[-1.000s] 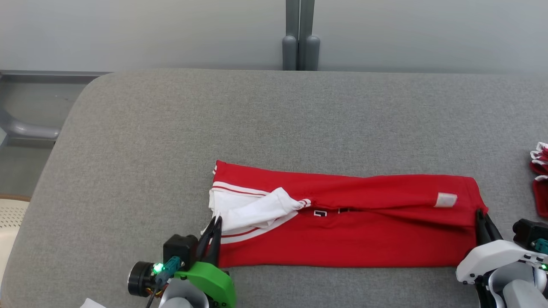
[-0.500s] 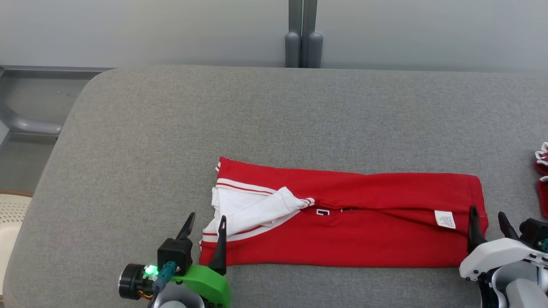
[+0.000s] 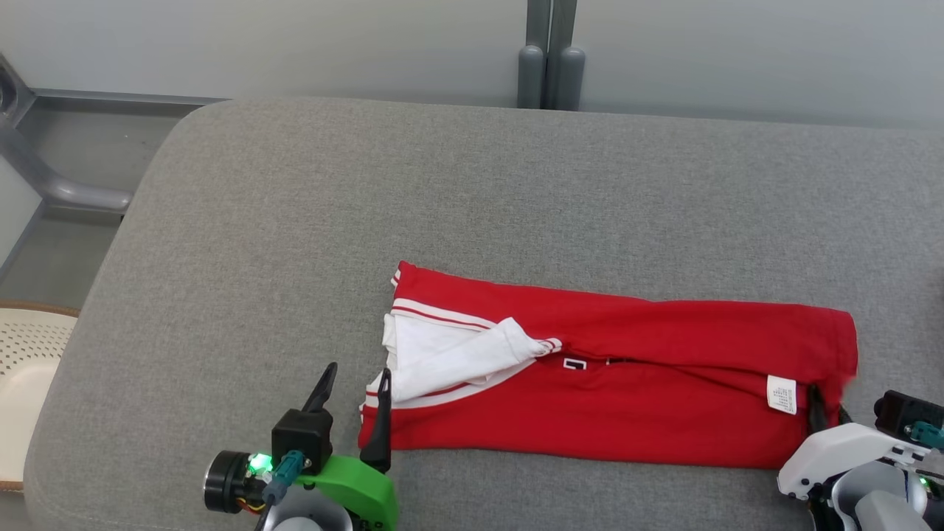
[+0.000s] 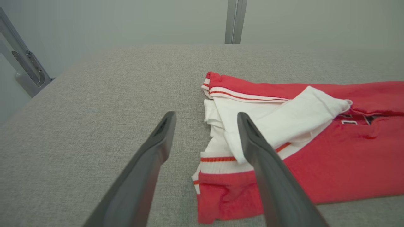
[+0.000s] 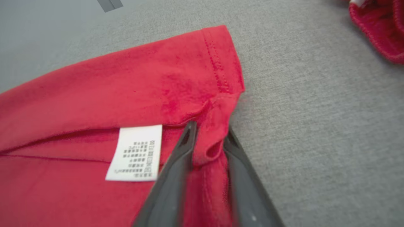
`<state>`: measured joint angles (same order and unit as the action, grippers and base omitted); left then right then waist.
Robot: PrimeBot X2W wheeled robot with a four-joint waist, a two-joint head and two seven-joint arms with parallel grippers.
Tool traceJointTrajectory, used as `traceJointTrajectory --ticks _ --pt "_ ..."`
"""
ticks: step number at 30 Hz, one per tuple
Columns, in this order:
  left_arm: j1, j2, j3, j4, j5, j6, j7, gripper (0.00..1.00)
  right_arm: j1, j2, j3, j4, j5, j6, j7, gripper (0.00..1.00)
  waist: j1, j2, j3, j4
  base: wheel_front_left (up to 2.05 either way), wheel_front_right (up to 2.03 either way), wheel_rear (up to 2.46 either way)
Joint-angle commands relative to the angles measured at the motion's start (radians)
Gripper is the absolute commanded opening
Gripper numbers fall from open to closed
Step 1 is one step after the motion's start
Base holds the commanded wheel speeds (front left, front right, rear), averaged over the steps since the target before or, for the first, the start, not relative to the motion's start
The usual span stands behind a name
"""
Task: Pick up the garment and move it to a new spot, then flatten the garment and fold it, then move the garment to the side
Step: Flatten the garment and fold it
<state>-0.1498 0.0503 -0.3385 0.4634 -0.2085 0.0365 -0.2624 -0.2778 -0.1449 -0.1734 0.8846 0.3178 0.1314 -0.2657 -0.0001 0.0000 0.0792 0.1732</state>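
The garment point(image 3: 627, 383) is a red shirt with white, red-striped trim, folded into a long band across the near part of the grey table point(image 3: 442, 206). My left gripper point(image 3: 357, 370) stands open at its left end, one finger over the white trim and the other over bare table; the left wrist view shows nothing between those fingers point(image 4: 205, 116). At the garment's right end my right gripper point(image 3: 826, 402) pinches a bunched fold of red hem point(image 5: 210, 129), just right of the white care label point(image 5: 135, 153).
A second red piece of cloth point(image 5: 382, 28) lies on the table beyond the garment's right end. A cream perforated seat point(image 3: 22, 369) and a grey metal rail point(image 3: 66, 192) stand off the table's left side. A grey post point(image 3: 549, 51) rises behind the table.
Both grippers went from shut to open, letting the garment's ends drop flat. The right gripper has since closed on the right hem. The head camera shifted, so the scene sits further right.
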Motion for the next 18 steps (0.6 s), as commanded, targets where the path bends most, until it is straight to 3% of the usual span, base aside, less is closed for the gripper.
traceJointTrajectory --ticks 1,6,11,18 --pt "0.016 0.002 0.006 -0.003 0.005 0.0 -0.003 1.0 -0.001 -0.005 0.004 0.01 0.011 -0.002 0.003 0.0 0.0001 0.0 0.0 -0.001 0.0 0.0 0.0" --pt "0.021 0.002 0.019 -0.004 0.005 0.007 -0.003 1.0 -0.012 -0.028 -0.031 -0.063 0.006 -0.002 0.001 0.0 0.0001 0.0 -0.006 -0.012 0.0 0.0 0.0" --pt "0.015 0.002 0.039 -0.001 0.006 0.016 -0.003 1.0 -0.006 -0.006 -0.06 -0.174 -0.005 -0.002 0.001 0.0 0.0001 0.0 -0.011 -0.028 0.0 0.0 0.0" --pt "0.022 0.002 0.059 -0.01 0.003 0.017 -0.003 1.0 0.002 0.031 0.108 -0.329 0.057 -0.001 0.001 0.0 0.0001 0.0 -0.017 -0.037 0.0 0.0 0.0"
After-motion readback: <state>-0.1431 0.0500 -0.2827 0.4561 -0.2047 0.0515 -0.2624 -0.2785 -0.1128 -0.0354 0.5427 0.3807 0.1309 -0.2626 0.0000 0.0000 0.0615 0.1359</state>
